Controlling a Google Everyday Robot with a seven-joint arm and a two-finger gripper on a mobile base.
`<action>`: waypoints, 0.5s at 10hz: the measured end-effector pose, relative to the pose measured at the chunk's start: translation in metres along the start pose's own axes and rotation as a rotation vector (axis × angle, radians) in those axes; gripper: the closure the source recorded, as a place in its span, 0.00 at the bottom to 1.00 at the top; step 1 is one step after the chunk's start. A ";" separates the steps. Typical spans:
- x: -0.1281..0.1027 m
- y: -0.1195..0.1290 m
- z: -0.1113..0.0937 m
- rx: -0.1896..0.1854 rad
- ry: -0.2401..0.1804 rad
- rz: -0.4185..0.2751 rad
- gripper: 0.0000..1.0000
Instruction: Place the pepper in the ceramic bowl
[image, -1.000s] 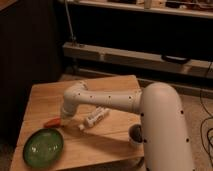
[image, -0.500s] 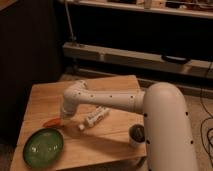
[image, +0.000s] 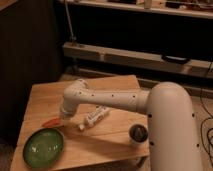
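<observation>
Your white arm reaches left across wooden table (image: 45, 97), wrist bent down. Gripper (image: 64, 119) low near table's left side. Slim orange-red pepper (image: 50, 122) right at gripper tip, outside glossy green ceramic bowl (image: 42, 148), just beside its rim. Grip state: can't tell.

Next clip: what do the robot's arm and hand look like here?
The arm is a thick, smooth, off-white tube with rounded joints and small dark dots along it, widening into a big rounded segment at lower right. No loose cables or lettering show. The hand, at the arm's tip just right of the pepper, is the same pale colour.
</observation>
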 end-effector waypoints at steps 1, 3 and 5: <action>0.002 -0.003 -0.004 0.002 0.002 -0.004 0.65; 0.004 -0.008 -0.005 0.007 0.004 -0.009 0.59; 0.007 -0.017 -0.005 0.013 0.006 -0.020 0.40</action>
